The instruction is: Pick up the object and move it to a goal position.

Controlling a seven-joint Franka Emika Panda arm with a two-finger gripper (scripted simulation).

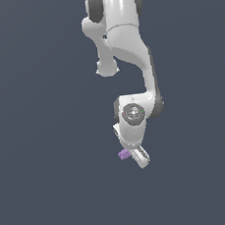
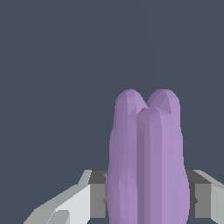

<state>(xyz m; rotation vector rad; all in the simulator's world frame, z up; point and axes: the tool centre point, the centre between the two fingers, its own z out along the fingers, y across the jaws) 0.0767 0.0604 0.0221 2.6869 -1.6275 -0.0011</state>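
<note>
The object [image 2: 146,162] is a light-purple piece made of short rods fused side by side. In the wrist view it fills the space between my two grey fingers [image 2: 94,199], and both pads touch its sides. My gripper [image 2: 148,203] is shut on it. In the exterior view the object [image 1: 123,155] sticks out from the gripper [image 1: 130,155] towards the exterior view's left, below the white arm. Only one finger is visible below the hand there.
The white arm [image 1: 126,43] hangs down from the top of the exterior view. Around it there is only a plain dark grey-blue background, with no other objects, edges or goal marker in view.
</note>
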